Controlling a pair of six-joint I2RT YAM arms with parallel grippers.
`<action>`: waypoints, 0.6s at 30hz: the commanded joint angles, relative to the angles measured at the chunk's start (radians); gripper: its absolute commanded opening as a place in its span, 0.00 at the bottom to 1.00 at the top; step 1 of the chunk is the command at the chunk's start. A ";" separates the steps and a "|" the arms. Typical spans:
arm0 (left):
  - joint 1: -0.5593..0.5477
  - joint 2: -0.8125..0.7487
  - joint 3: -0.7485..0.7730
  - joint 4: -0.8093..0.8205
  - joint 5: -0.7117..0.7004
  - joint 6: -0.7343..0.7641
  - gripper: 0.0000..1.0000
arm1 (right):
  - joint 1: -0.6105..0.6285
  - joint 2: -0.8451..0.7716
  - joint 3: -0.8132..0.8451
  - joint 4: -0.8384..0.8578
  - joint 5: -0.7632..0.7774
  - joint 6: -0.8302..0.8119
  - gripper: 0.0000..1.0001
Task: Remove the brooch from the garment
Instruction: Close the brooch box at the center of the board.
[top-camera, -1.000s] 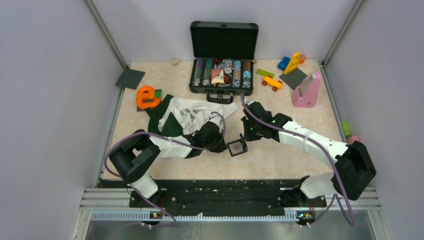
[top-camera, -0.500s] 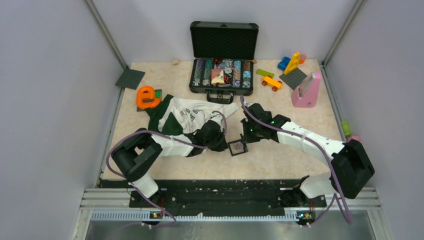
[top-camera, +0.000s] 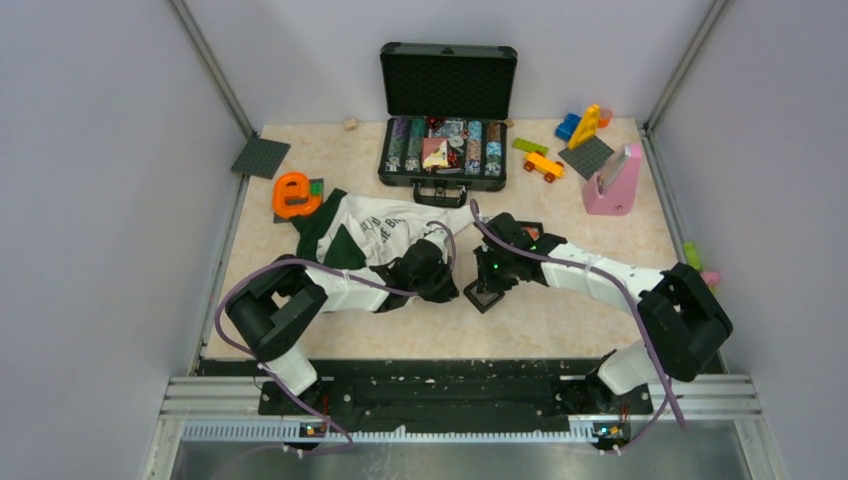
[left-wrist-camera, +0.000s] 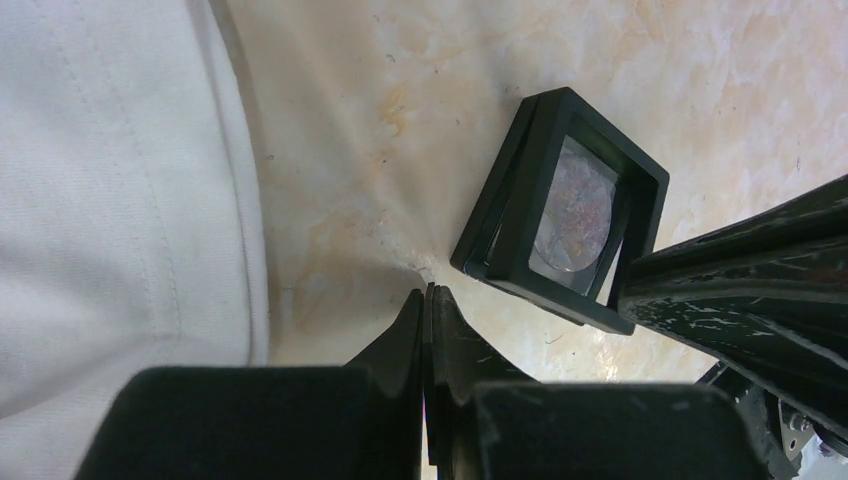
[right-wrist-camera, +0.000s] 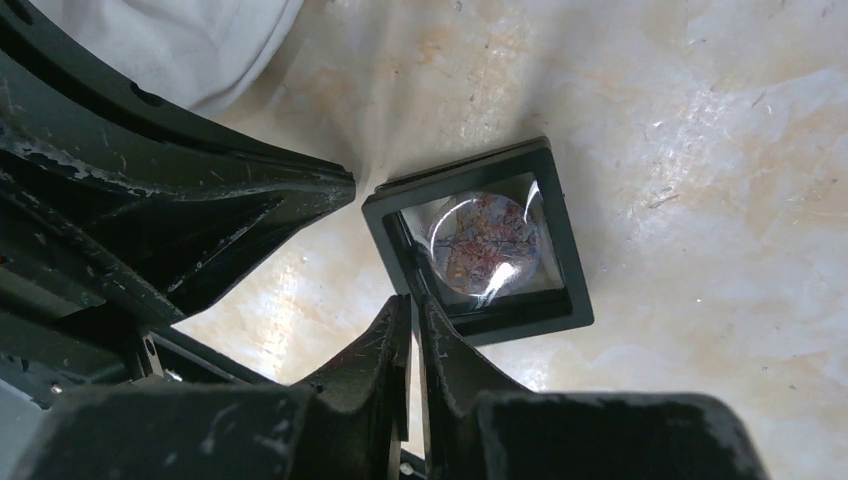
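Note:
The white and green garment lies crumpled left of centre; its white cloth shows in the left wrist view and in the right wrist view. No brooch shows on its visible parts. A black square display box lies flat on the table. Behind its clear window is a round piece with an orange-red leafy pattern, also in the left wrist view; I cannot tell if it is the brooch. My right gripper is slightly open at the box's edge. My left gripper is shut and empty beside the box, right of the garment.
An open black case with chips stands at the back. An orange letter "e" lies left of the garment. An orange toy car, coloured bricks, a grey plate and a pink block lie around.
My right gripper has come down to the box's edge. The box still lies flat. My left gripper has barely moved.

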 joint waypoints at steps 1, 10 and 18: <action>0.003 0.015 0.015 -0.008 0.011 0.018 0.00 | -0.007 0.003 -0.003 0.045 -0.031 0.001 0.09; 0.010 -0.083 -0.020 -0.024 -0.027 0.044 0.00 | -0.006 -0.030 -0.020 0.036 -0.032 -0.023 0.23; 0.036 -0.281 -0.039 -0.151 -0.130 0.086 0.00 | 0.087 -0.002 -0.017 0.086 -0.042 0.026 0.23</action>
